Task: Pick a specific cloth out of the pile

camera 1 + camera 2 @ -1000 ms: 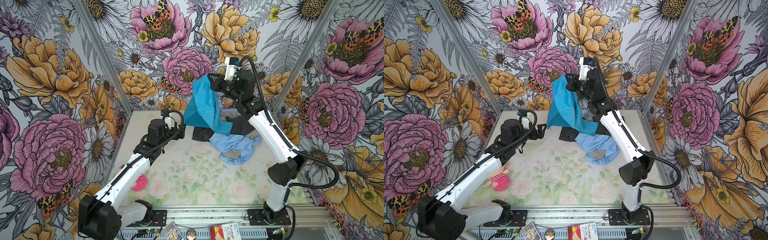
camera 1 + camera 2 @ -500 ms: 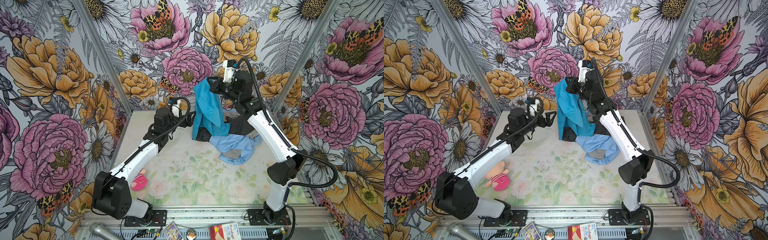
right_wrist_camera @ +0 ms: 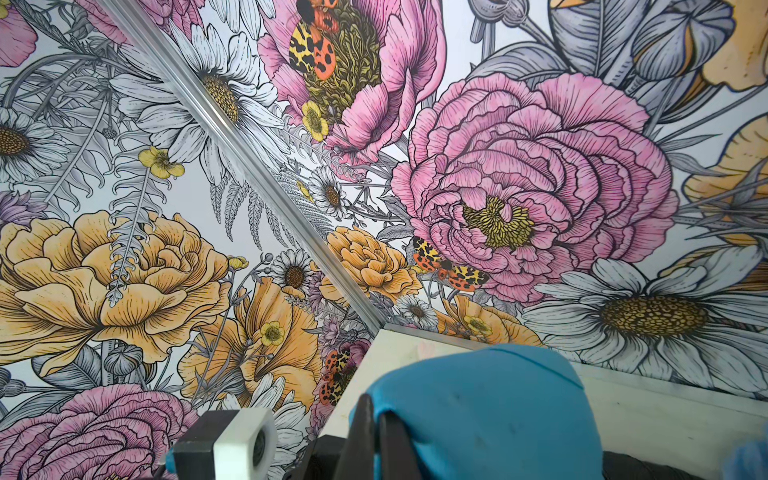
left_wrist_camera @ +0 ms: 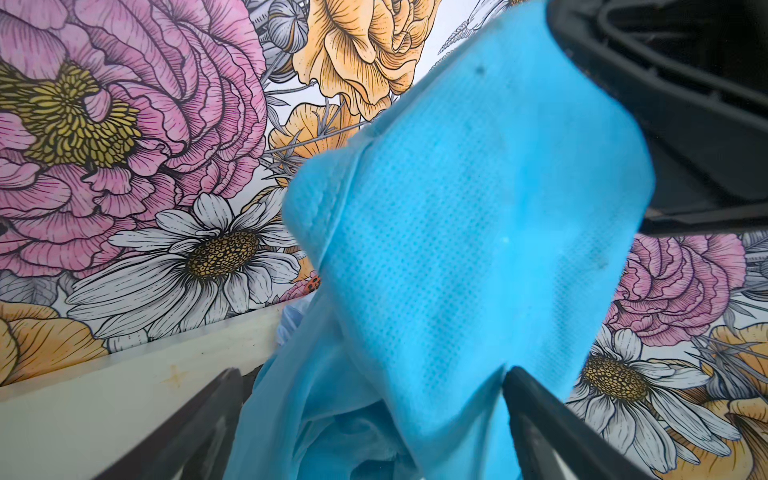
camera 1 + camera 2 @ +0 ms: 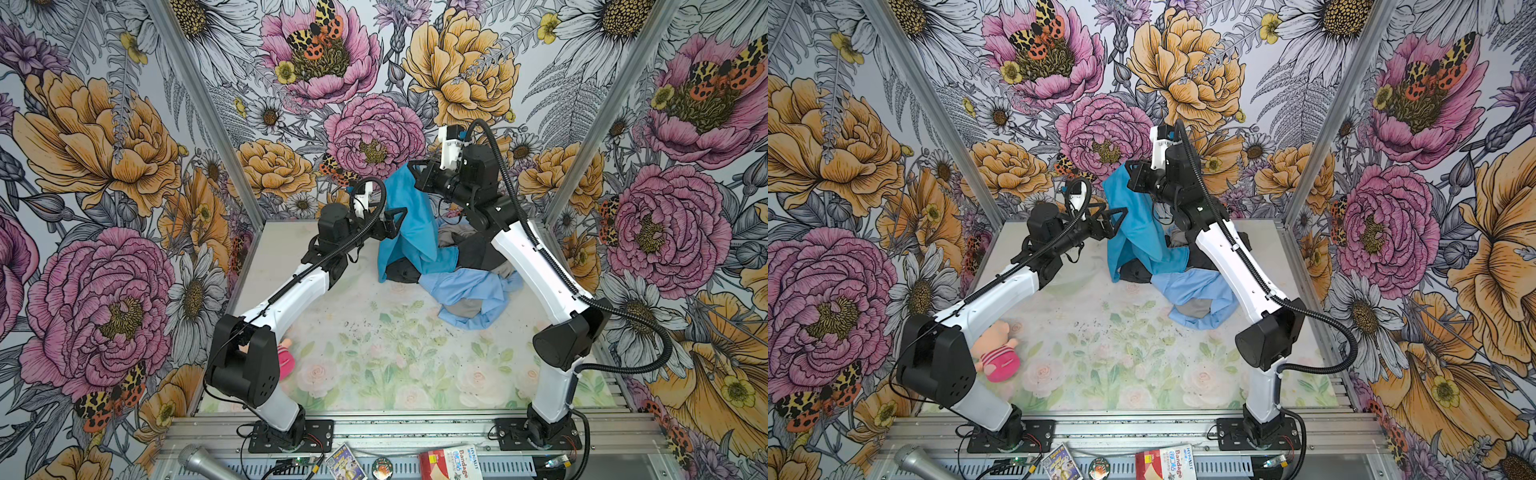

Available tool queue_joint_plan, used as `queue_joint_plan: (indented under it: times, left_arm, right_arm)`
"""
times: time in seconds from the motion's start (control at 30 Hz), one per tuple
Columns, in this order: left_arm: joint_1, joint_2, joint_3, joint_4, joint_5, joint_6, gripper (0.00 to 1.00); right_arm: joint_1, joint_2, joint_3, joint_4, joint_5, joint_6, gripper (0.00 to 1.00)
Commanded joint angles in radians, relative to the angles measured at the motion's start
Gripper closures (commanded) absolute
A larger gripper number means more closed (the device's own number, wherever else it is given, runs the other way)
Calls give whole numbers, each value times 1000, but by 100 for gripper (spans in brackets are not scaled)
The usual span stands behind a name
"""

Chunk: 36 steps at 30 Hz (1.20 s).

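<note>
The cloth [image 5: 409,224]: turquoise, soft, light, drapes limply. Hangs at 12 o'clock over the pile [image 5: 465,270], pinched at its top by the right gripper [image 5: 415,176], fingers closed. Left gripper [image 5: 397,222] fingers spread beside its hanging edge, the likeliest second hold.

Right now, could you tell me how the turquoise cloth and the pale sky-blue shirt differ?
The turquoise cloth hangs lifted, pinched in the shut right hand; the pale sky-blue shirt lies crumpled on the table. The cloth is deeper and more saturated; the shirt is paler. The open left hand is at the cloth, not the shirt. Both are plain blue fabric.
</note>
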Motion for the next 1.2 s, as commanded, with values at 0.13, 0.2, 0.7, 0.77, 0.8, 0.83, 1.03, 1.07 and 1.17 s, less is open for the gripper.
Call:
queue_joint_plan:
  times: [0.13, 0.2, 0.7, 0.77, 0.8, 0.83, 1.03, 1.07, 1.17]
  left_arm:
    - [21, 128, 117, 97, 73, -58, 33]
    - [25, 148, 142, 111, 92, -82, 77]
    - [77, 31, 260, -168, 55, -42, 100]
    - [93, 13, 274, -204, 40, -42, 100]
    - [105, 3, 281, -217, 36, -46, 100]
    - [117, -6, 286, -233, 33, -49, 100]
    - [185, -60, 312, -312, -4, -35, 100]
    - [197, -70, 312, -321, -10, -30, 100]
    - [233, -93, 305, -344, -23, -16, 100]
  right_arm:
    - [8, 20, 0, 12, -59, -23, 100]
    - [7, 9, -22, 9, -48, -29, 100]
    - [-31, -25, -112, 11, -76, -53, 86]
    - [-42, -26, -118, 13, -96, -53, 70]
    - [-47, -28, -123, 11, -108, -53, 63]
    - [-53, -31, -129, 10, -113, -61, 58]
    - [-63, -82, -214, 12, -97, -133, 33]
    - [-65, -93, -229, 13, -90, -142, 31]
    - [-68, -119, -273, 13, -75, -170, 24]
